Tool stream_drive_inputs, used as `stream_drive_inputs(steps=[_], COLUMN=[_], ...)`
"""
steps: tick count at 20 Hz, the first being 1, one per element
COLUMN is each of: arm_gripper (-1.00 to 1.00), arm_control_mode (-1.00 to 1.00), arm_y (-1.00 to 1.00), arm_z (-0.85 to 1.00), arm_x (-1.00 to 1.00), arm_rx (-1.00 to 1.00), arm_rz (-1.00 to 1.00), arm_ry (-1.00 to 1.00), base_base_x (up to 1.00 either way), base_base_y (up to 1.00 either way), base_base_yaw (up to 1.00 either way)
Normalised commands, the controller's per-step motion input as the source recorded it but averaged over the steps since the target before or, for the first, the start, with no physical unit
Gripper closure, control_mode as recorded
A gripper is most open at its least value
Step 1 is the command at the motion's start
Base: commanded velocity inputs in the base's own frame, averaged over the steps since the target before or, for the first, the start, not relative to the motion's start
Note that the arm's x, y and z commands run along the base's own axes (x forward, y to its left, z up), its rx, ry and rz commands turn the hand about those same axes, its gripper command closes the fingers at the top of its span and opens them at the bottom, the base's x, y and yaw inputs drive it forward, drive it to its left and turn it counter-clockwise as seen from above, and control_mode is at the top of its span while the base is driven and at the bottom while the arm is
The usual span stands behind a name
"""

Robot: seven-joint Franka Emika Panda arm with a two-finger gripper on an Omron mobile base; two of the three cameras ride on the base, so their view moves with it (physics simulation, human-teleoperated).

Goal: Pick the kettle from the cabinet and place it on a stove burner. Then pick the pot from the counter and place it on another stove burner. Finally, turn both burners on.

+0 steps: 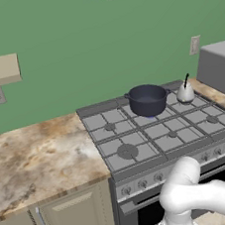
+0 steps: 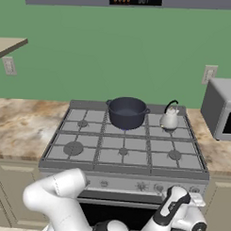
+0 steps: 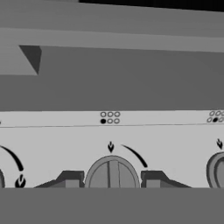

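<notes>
Knob (image 3: 112, 173) between tool (image 3: 112, 181) fingertips

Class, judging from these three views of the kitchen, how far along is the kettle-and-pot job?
Done: the kettle and the pot each sit on a back burner of the range. In hand: the claw straddles a control knob on the front panel, its fingers either side. Left: turning the kettle's burner on; a blue flame is visible under the pot.

The grey range (image 2: 125, 158) carries the pot (image 2: 127, 112) and kettle (image 2: 169, 119) on back burners.
</notes>
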Motion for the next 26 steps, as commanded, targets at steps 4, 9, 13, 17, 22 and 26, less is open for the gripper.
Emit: stream_drive_inputs(steps=[4, 9, 13, 17, 22, 26], arm_gripper=[1.00, 1.00, 1.00, 1.00, 1.00, 1.00], arm_control_mode=[-1.00, -1.00, -1.00, -1.00, -1.00, -1.00], arm_y=[0.00, 0.00, 0.00, 0.00, 0.00, -0.05], arm_z=[0.00, 0.00, 0.00, 0.00, 0.03, 0.07], arm_x=[0.00, 0.00, 0.00, 0.00, 0.00, 0.00], arm_rx=[-0.15, -0.18, -0.18, -0.17, -0.17, -0.17], arm_rz=[0.00, 0.00, 0.00, 0.00, 0.00, 0.00], arm_ry=[0.00, 0.00, 0.00, 0.00, 0.00, 0.00], base_base_x=[0.00, 0.00, 0.00, 0.00, 0.00, 0.00], base_base_y=[0.00, 0.00, 0.00, 0.00, 0.00, 0.00], base_base_yaw=[0.00, 0.00, 0.00, 0.00, 0.00, 0.00])
